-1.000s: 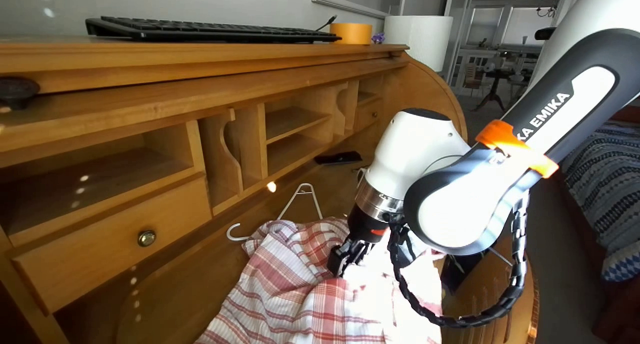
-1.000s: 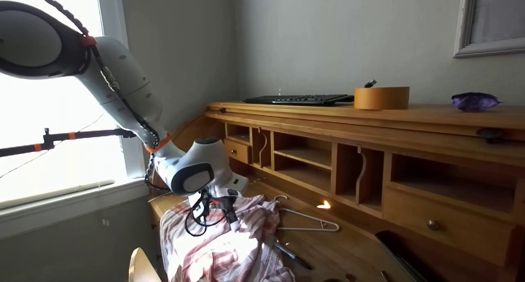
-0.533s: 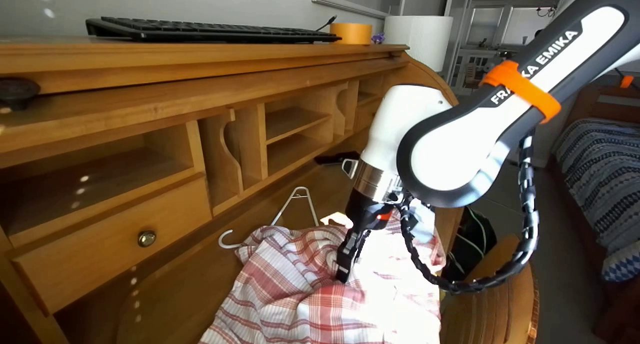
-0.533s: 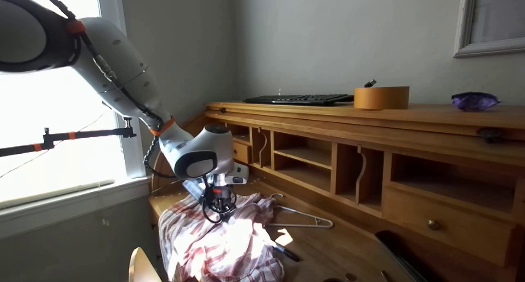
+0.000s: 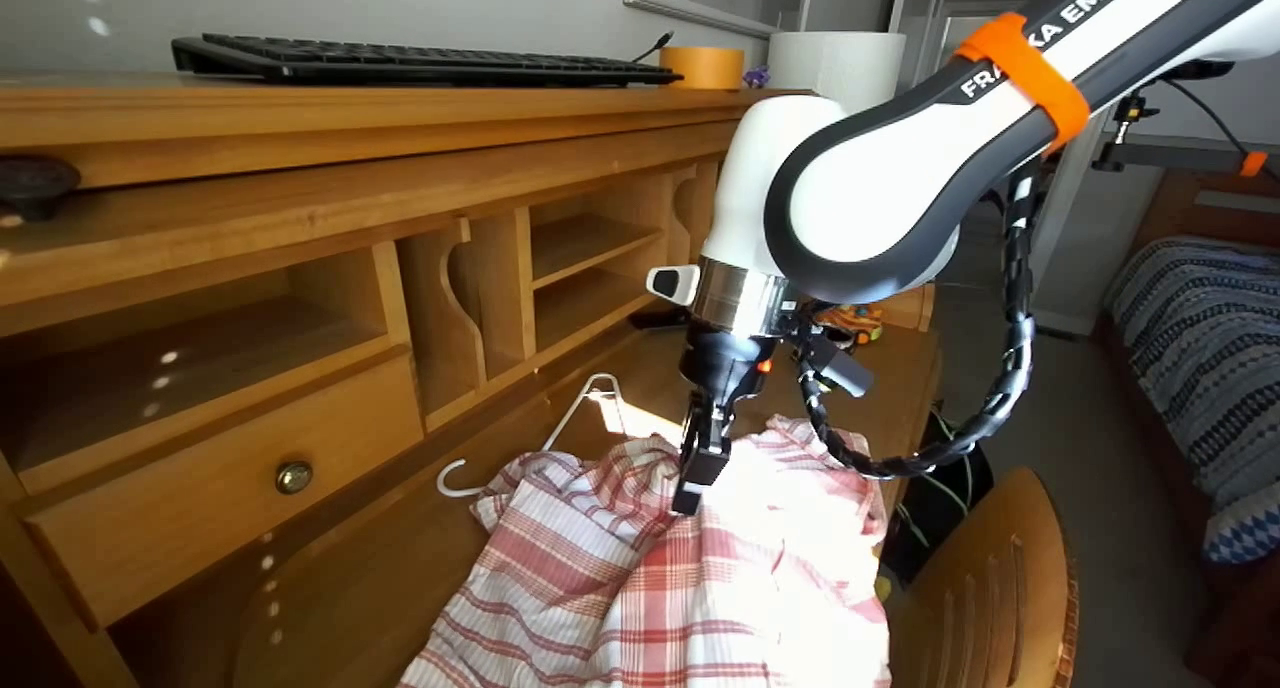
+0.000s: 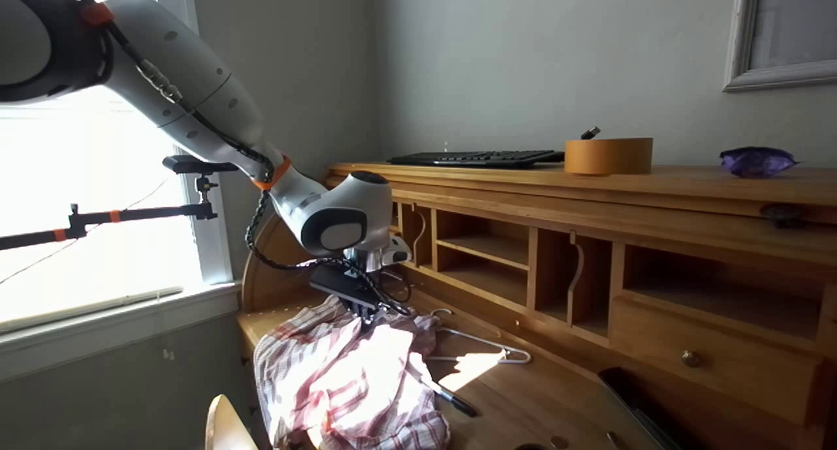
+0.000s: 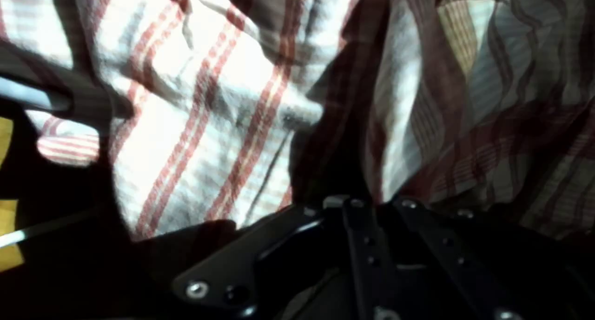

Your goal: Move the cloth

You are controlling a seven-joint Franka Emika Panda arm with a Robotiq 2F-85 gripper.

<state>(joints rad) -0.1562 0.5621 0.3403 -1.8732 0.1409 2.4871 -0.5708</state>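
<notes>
The cloth is white with red and brown stripes. It lies crumpled on the desk in both exterior views (image 5: 560, 558) (image 6: 314, 365), partly washed out by sunlight. It fills most of the wrist view (image 7: 209, 106). My gripper points down at the middle of the cloth in both exterior views (image 5: 692, 493) (image 6: 366, 318). In the wrist view the fingertips (image 7: 382, 206) are close together, with a narrow fold of cloth running up from between them. The fingers look shut on that fold. The tips are dark and partly hidden.
A white hanger (image 5: 574, 408) lies partly under the cloth. A marker (image 6: 454, 401) touches its edge. Desk cubbies and a drawer (image 5: 230, 498) stand behind. A dark flat device (image 6: 634, 404) lies on the desk. A chair (image 5: 985, 568) stands at the desk's front.
The arm has risen and the wrist has turned. The gripper is a little higher, and the cloth near it has shifted slightly. The hanger and marker moved slightly in the first half second.
</notes>
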